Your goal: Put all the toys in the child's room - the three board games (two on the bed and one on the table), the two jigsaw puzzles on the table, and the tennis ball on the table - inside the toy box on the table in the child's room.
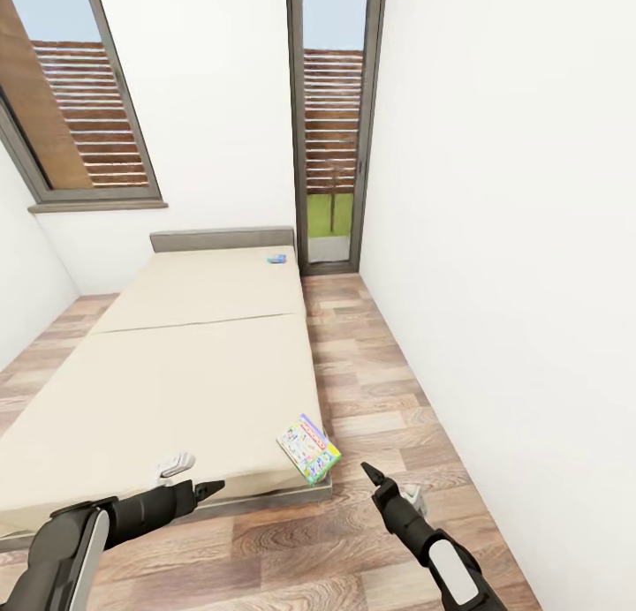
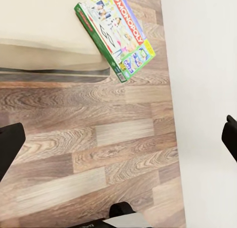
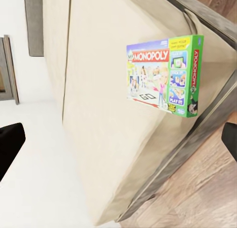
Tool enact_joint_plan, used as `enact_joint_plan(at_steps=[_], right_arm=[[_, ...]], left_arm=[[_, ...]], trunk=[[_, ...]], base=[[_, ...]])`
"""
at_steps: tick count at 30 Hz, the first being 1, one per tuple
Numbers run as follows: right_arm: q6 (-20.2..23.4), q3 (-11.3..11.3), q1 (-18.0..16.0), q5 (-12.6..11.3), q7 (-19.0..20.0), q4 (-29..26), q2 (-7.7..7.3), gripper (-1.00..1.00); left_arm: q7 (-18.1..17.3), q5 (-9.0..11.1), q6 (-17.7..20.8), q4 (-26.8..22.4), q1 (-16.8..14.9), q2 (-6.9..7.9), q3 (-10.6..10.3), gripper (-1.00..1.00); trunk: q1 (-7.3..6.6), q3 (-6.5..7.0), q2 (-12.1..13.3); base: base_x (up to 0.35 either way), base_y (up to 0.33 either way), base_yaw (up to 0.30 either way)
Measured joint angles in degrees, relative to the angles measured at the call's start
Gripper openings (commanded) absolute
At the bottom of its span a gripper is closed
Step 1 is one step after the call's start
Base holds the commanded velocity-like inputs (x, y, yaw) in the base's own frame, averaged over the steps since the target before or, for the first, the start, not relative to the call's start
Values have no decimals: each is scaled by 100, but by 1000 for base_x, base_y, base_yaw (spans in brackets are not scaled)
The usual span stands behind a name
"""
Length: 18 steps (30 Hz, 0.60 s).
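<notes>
On bed [image 1: 177,364] corner, Monopoly board game [image 3: 165,75], lettering legible from wrists

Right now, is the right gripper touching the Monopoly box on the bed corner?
Apart. In the head view, wood floor shows between the right gripper and the Monopoly box overhanging the bed corner; neither finger reaches it.

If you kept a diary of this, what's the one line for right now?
facing bed | Monopoly game at near corner, overhanging | blue game by headboard | left gripper, right gripper empty
</notes>
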Motion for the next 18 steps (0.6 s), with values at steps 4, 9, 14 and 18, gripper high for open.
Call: enact_joint_plan(at_steps=[4,9,14,18], right_arm=[[0,0,0,-6,0,6,8,100],[-1,5,0,-7,1,44,10,100],[-1,15,0,6,1,120,14,100],[0,23,0,19,1,166,24,100]], left_arm=[[0,0,1,0,0,0,-2,100],[0,0,2,0,0,0,-3,100],[0,0,2,0,0,0,-2,100],[0,0,22,0,0,0,-2,100]], trunk=[[88,-72,-161],[198,-162,-361],[308,-252,-562],[396,-324,-722]], base=[[0,0,0],[0,0,0],[0,0,0],[0,0,0]])
